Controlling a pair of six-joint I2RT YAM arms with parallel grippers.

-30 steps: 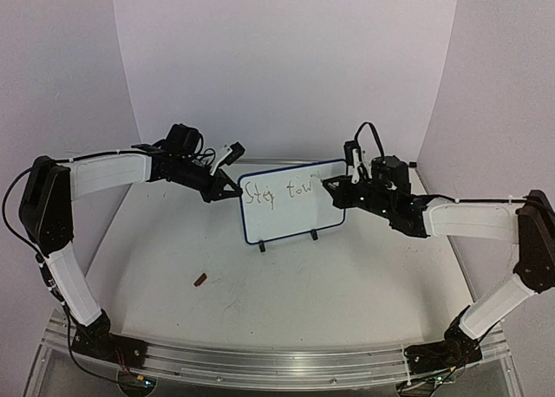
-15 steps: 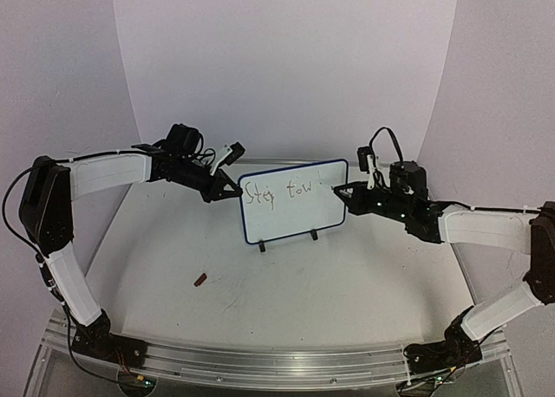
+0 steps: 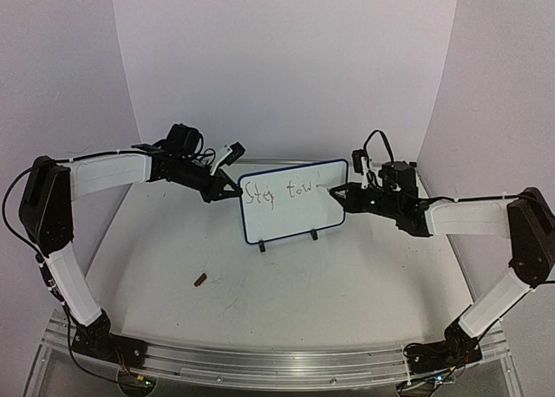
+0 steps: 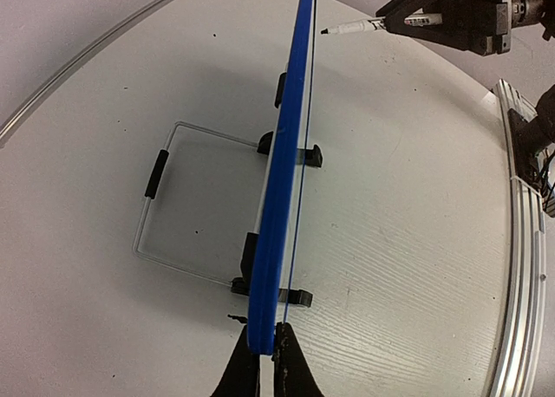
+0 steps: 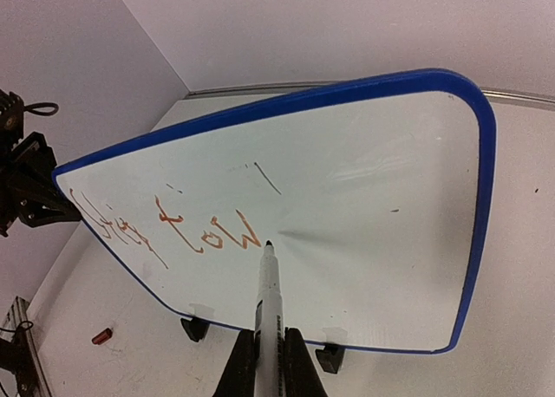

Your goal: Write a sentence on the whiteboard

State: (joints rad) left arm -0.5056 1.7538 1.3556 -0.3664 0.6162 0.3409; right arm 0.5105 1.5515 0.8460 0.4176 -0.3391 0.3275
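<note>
The whiteboard point(image 3: 299, 213), white with a blue frame, stands upright on two black feet at the table's middle back. It also shows edge-on in the left wrist view point(image 4: 282, 198) and face-on in the right wrist view point(image 5: 373, 198). The sentence point(image 3: 277, 191) reads "Stay tow" in thin orange-brown cursive point(image 5: 208, 228). My left gripper point(image 3: 232, 191) is shut on the board's left edge point(image 4: 264, 362). My right gripper point(image 3: 347, 193) is shut on a white marker point(image 5: 269, 293), whose tip is at or just off the board, right of the "w".
A small red cap point(image 3: 199, 280) lies on the table in front left of the board and shows in the right wrist view point(image 5: 102, 335). A thin wire loop with a black sleeve point(image 4: 173, 198) lies behind the board. A metal rail point(image 3: 260, 362) runs along the near edge.
</note>
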